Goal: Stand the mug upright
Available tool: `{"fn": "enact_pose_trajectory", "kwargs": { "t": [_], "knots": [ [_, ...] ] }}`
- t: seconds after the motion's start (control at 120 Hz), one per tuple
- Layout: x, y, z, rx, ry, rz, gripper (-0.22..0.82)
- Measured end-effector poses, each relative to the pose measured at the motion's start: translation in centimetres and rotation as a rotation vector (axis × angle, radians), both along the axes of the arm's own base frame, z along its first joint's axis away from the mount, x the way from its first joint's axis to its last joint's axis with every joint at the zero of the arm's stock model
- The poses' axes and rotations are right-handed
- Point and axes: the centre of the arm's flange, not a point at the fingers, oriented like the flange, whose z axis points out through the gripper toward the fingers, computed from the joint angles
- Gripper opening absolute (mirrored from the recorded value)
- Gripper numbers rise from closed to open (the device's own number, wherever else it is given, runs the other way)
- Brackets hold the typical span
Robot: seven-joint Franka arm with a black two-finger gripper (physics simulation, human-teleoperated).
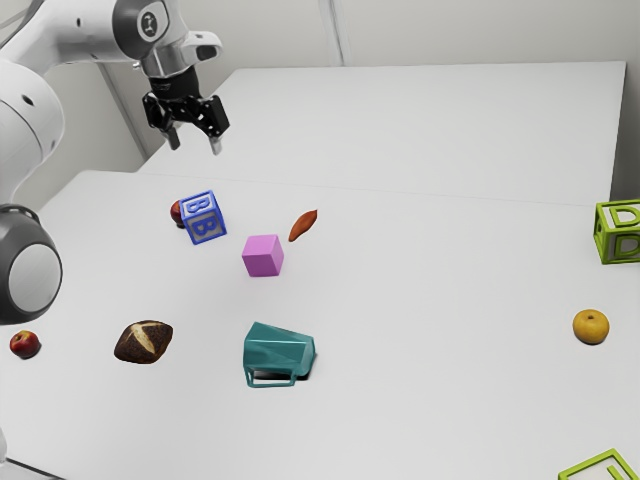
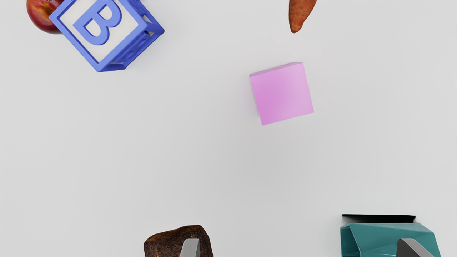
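My gripper (image 1: 195,142) hangs high at the exterior view's upper left, well away from the mug. The teal mug (image 1: 278,351) lies on its side on the white table, its handle toward the exterior view's lower edge. In the wrist view the gripper (image 2: 297,246) has its fingertips wide apart with nothing held between them. One fingertip overlaps the picture of the mug (image 2: 385,235), and part of the mug is cut off there.
A pink cube (image 1: 263,256), a blue letter block (image 1: 204,218) and a sweet potato (image 1: 303,225) lie beyond the mug. Bread (image 1: 144,342) sits beside it toward the exterior view's left. An orange fruit (image 1: 591,326) and a green block (image 1: 618,232) are at the exterior view's right.
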Motion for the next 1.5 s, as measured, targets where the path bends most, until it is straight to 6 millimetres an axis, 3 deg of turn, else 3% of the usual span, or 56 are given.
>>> {"fn": "enact_pose_trajectory", "kwargs": {
  "t": [0.3, 0.667, 0.817, 1.192, 1.5],
  "knots": [
    [-1.3, -0.3, 0.3, -0.068, 0.018, 0.001, 0.60],
    [-11.4, 0.0, -8.9, -0.413, 0.084, 0.115, 0.60],
    [-14.7, 3.2, -13.4, -0.540, 0.085, 0.232, 0.60],
    [-18.6, 1.5, -21.3, -0.714, 0.118, 0.223, 0.60],
    [-20.1, 0.4, -25.3, -0.789, 0.038, 0.134, 0.60]
  ]
}}
